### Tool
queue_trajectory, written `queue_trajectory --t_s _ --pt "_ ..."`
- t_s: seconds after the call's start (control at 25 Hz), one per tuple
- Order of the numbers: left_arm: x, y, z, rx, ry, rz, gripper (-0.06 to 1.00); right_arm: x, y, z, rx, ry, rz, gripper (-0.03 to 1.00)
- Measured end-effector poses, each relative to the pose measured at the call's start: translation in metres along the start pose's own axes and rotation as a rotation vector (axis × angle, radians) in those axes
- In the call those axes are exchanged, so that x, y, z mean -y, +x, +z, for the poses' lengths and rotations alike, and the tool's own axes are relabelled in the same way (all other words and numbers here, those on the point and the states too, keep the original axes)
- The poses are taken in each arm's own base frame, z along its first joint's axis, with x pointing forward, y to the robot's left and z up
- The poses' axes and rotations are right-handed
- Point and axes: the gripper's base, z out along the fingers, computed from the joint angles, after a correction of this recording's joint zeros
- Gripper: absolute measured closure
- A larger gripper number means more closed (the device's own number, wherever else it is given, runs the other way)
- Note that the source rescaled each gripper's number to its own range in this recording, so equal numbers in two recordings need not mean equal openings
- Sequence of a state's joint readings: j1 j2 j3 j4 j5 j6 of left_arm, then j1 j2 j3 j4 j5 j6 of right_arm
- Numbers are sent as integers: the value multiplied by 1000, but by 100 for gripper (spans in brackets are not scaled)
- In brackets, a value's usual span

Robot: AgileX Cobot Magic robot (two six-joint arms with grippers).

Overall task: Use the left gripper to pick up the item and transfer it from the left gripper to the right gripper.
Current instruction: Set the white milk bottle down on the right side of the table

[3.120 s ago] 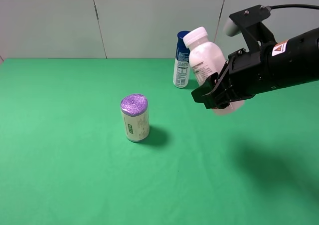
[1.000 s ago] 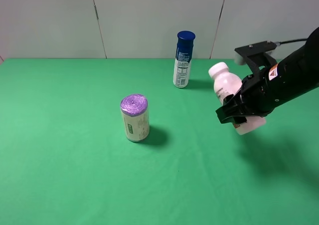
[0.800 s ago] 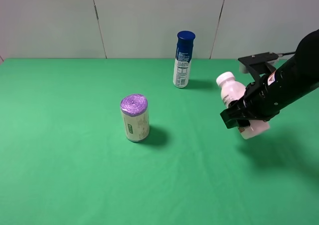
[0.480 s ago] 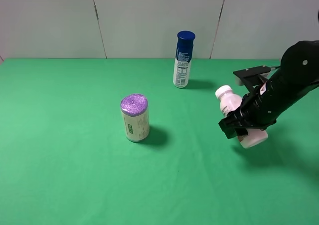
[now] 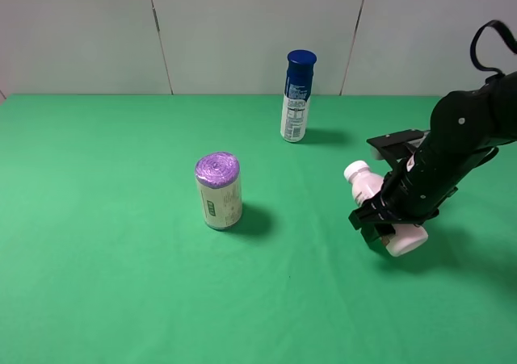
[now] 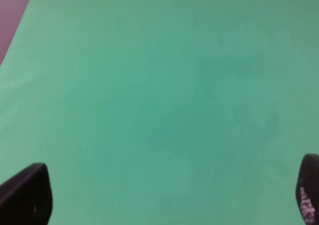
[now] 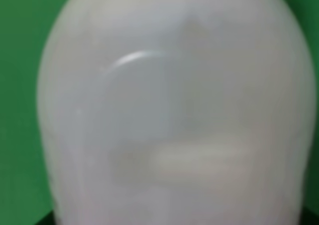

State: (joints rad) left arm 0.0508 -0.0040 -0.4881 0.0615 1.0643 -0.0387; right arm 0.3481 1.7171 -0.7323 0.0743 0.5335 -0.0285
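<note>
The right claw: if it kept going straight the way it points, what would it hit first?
Probably the green table just beneath the right claw and the bottle it grips; nothing else seems in line.

The right gripper [image 5: 381,219] angles downward, clamped on the item [image 5: 361,180]; its arm bends low. The left gripper [image 6: 167,195] has its jaws wide apart.
</note>
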Motion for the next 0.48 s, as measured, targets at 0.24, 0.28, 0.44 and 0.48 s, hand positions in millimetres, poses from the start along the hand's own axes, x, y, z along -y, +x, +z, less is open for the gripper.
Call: queue_trajectory --t_s 0.24,0.28,0.44,0.48 --pt "0 0 0 0 0 0 -1 0 -1 2 2 2 -2 89" --pt "0 0 0 0 0 0 -1 0 -1 2 2 2 -2 89" --pt "0 0 0 0 0 0 -1 0 -1 2 2 3 -3 89" --pt "0 0 0 0 0 0 -1 0 -1 2 2 3 -4 89"
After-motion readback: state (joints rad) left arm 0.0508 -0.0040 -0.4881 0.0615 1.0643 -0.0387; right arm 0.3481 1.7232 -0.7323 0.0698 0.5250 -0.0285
